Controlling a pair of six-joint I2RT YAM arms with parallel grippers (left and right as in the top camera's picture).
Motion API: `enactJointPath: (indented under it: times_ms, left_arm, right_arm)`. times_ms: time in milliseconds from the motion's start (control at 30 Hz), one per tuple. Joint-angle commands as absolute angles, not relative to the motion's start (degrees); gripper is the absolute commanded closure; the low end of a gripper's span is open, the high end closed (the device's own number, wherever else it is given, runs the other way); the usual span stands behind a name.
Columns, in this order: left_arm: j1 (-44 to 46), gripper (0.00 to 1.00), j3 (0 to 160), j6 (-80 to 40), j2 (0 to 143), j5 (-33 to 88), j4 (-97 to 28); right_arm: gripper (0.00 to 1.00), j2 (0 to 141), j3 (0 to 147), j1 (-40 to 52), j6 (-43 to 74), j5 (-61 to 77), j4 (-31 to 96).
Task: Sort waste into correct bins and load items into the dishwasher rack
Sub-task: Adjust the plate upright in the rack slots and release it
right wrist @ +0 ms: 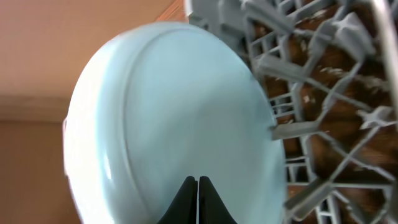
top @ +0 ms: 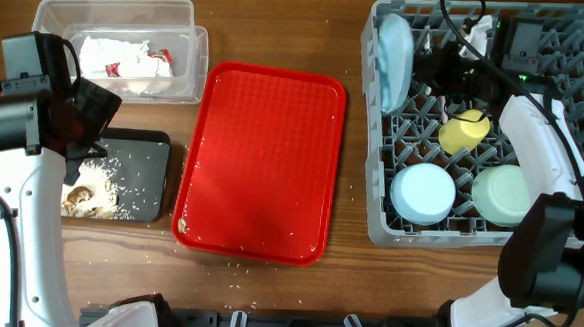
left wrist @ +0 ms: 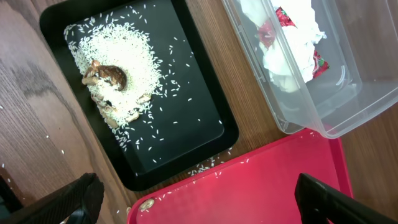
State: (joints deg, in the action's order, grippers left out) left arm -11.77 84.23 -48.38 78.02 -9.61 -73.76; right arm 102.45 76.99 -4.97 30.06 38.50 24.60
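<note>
1. Right hand [right wrist: 198, 198] is sitting closed, fingertips pressed together on nothing, pointing at plate [right wrist: 168, 124].
2. Plate is standing on edge at left side of rack [top: 375, 138]; cup [top: 464, 130] and two bowls [top: 423, 193] are sitting in rack too.
3. Left hand [left wrist: 199, 202] is hovering open above black tray [left wrist: 199, 118] and red tray [left wrist: 261, 186] corner.
4. Rice [left wrist: 118, 53] and scraps [left wrist: 109, 76] are lying in black tray; napkins [left wrist: 283, 43] are lying in tub [left wrist: 373, 99].

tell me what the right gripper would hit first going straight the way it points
Likely the light blue plate, standing on edge in the dishwasher rack. The right gripper, fingers shut, points straight at its face; the gap is hard to judge.
</note>
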Motion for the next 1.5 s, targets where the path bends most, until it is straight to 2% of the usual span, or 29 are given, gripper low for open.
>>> enactJointPath:
  times_ms: [0, 133, 400, 533, 667, 733, 867, 1033, 1333, 1467]
  left_arm:
    - [-12.1, 0.00, 84.4, -48.6, 78.1, -10.1, -73.8]
    - [-12.1, 0.00, 84.4, -48.6, 78.1, -10.1, -73.8]
    - [-12.1, 0.00, 84.4, -48.6, 78.1, -10.2, -73.8]
    - [-12.1, 0.00, 84.4, -48.6, 78.1, -10.2, -73.8]
    - [-12.1, 0.00, 84.4, -48.6, 78.1, -10.2, -73.8]
    - [-12.1, 0.00, 84.4, -48.6, 78.1, -10.2, -73.8]
    - [-12.1, 0.00, 84.4, -48.6, 78.1, -10.2, -73.8]
    - [-12.1, 0.00, 84.4, -48.6, 78.1, -10.2, -73.8]
    - [-12.1, 0.00, 84.4, -48.6, 78.1, -10.2, -73.8]
    - [-12.1, 0.00, 84.4, -48.6, 78.1, -10.2, -73.8]
  right_arm:
    - [0.96, 95.5, 77.4, -5.0, 29.0, 39.0, 25.2]
    - [0.96, 89.8, 77.4, -5.0, 29.1, 33.1, 28.1]
    - [0.96, 83.3, 77.4, -3.7, 25.2, 31.8, 33.1]
    - [0.96, 84.4, 77.4, 2.7, 16.6, 30.2, 35.2]
    - [0.96, 88.3, 77.4, 11.9, 14.4, 18.0, 34.7]
    - [0.96, 90.2, 77.4, 13.9, 13.6, 17.0, 33.2]
    - [0.96, 95.9, 77.4, 14.9, 19.3, 6.4, 29.3]
    - [0.96, 97.8, 77.4, 14.9, 23.1, -7.0, 31.0]
    - [0.95, 89.1, 77.9, 14.9, 24.6, -16.7, 36.5]
    - [0.95, 83.2, 77.9, 14.9, 24.6, -13.8, 39.1]
